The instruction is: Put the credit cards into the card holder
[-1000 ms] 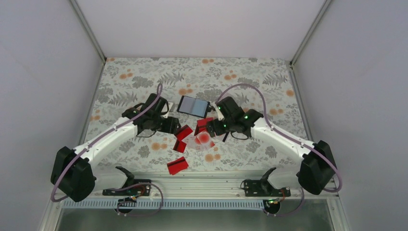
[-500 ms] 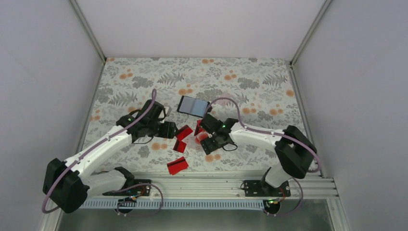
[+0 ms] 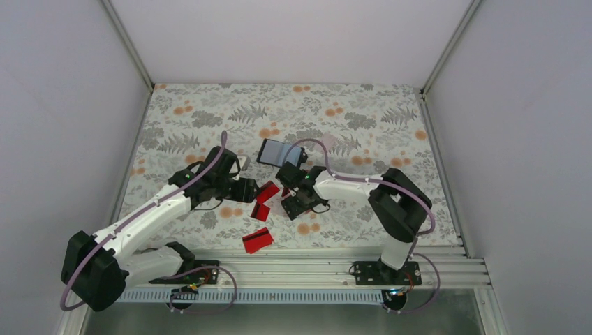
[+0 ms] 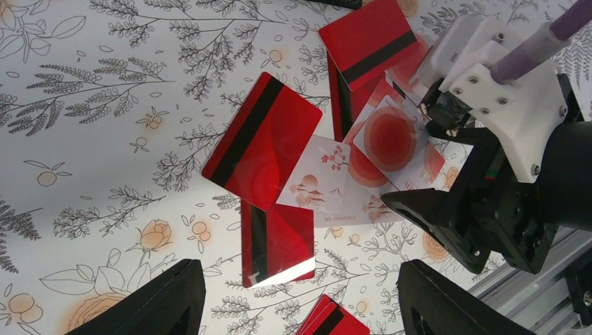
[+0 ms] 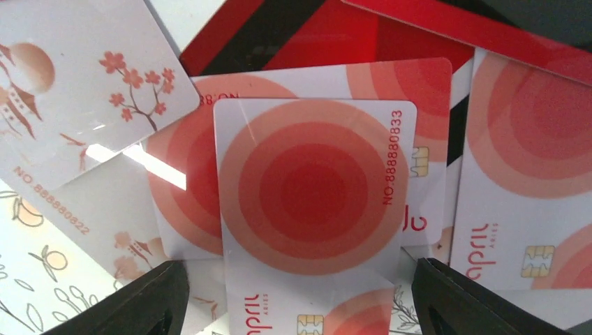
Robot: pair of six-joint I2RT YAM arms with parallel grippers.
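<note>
Squarely over the credit cards [image 4: 293,160], the right hand [image 5: 297,269] gapes astride one red-dot card [image 5: 314,185]; left hand [image 4: 300,272] gapes too.

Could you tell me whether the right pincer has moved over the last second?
Yes. The right pincer has shifted from beside the wallet toward the near edge of the table and slightly left, and it now hangs low over the cards.
</note>
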